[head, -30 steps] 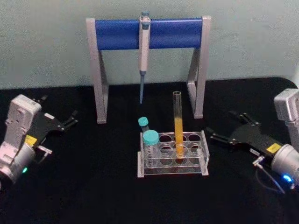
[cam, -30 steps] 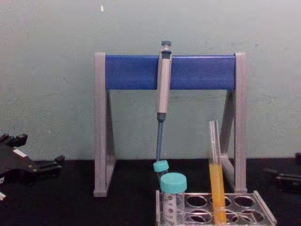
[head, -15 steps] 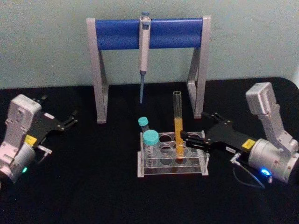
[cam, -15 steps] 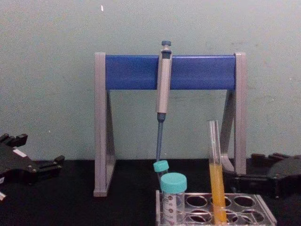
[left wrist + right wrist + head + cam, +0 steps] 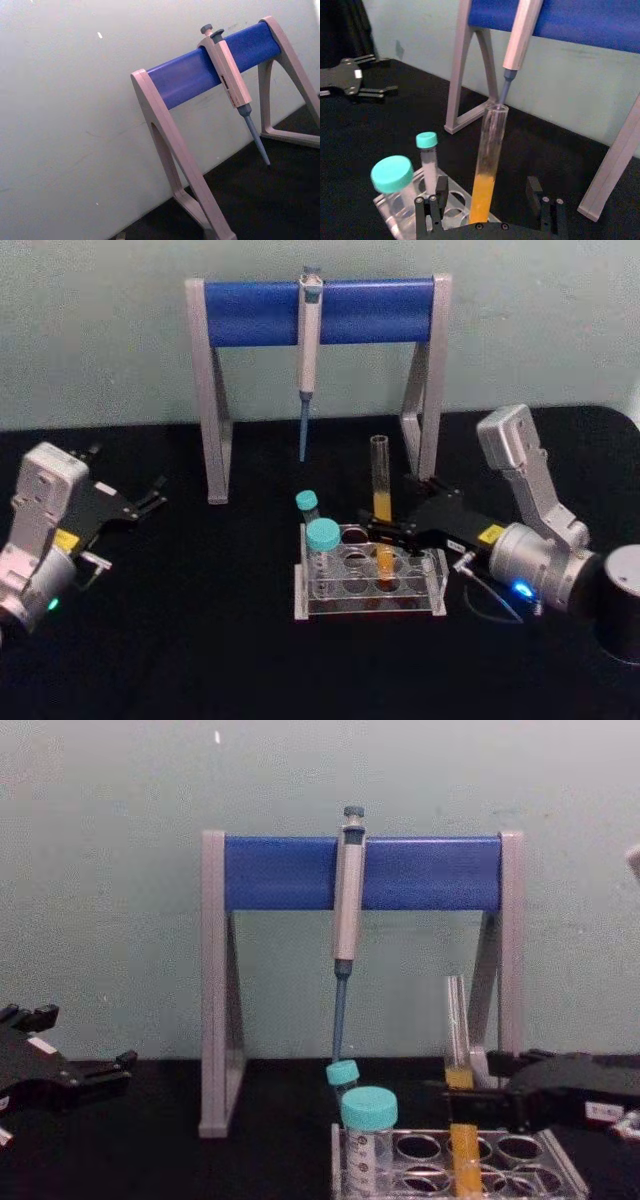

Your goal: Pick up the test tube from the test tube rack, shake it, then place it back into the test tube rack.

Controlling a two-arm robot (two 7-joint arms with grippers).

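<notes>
Right wrist view: right gripper (image 5: 487, 192) has its fingers apart either side of the test tube (image 5: 487, 150), which stands in the test tube rack (image 5: 340, 602). So grab, shake and return are all left, I reckon. Left gripper (image 5: 152, 497) is parked far left, fingers apart.

- The head camera is looking forward and down from high up, taking in the whole black table (image 5: 200, 640), with the test tube rack (image 5: 340, 602) at centre and the pipette stand (image 5: 370, 310) against the wall (image 5: 90, 340).
- The chest camera is sitting lower and looking level across the table at the same wall. It is sharing the stand and the rack with the head view, the rack being cut by its bottom edge.
- The left wrist camera is tilting upward, facing the stand and wall from off to one side.
- The right wrist camera is sitting close behind the right gripper (image 5: 487, 186), facing the test tube (image 5: 487, 145), with the left gripper (image 5: 389, 75) showing far off.
</notes>
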